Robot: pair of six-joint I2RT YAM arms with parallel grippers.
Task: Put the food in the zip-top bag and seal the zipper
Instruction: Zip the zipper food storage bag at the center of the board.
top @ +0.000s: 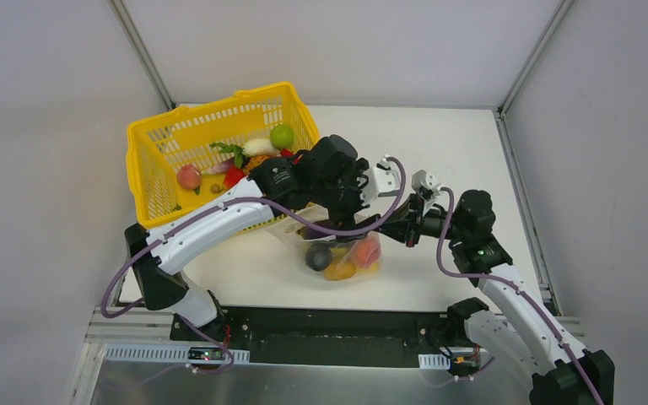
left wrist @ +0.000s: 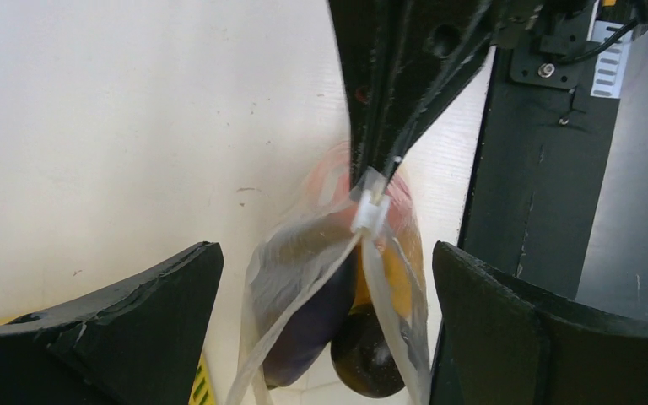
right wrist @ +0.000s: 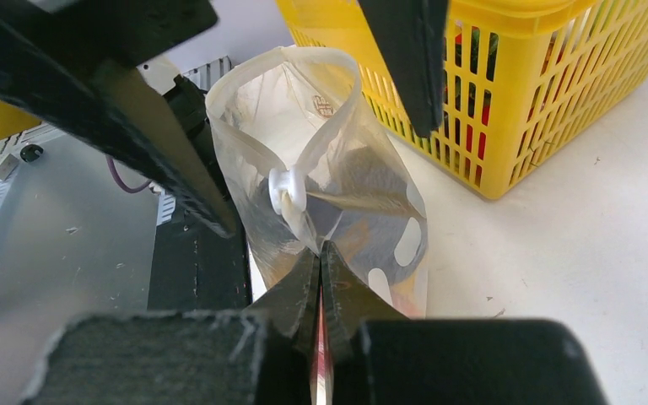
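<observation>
My right gripper (right wrist: pixel 321 253) pinches one edge of the zip-top bag (right wrist: pixel 346 194), its zipper (right wrist: pixel 240 139) gaping in a loop, while my left gripper (left wrist: pixel 325 257) hangs spread wide astride it; eggplant (top: pixel 318 256) and red and orange food (top: pixel 367 251) sit inside, just beside the yellow basket (top: pixel 148 169)

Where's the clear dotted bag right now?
Top view: the clear dotted plastic zip-top bag sits near the front edge of the table, just in front of the yellow mesh basket, pinched by the right gripper, with the open left gripper straddling it.
</observation>
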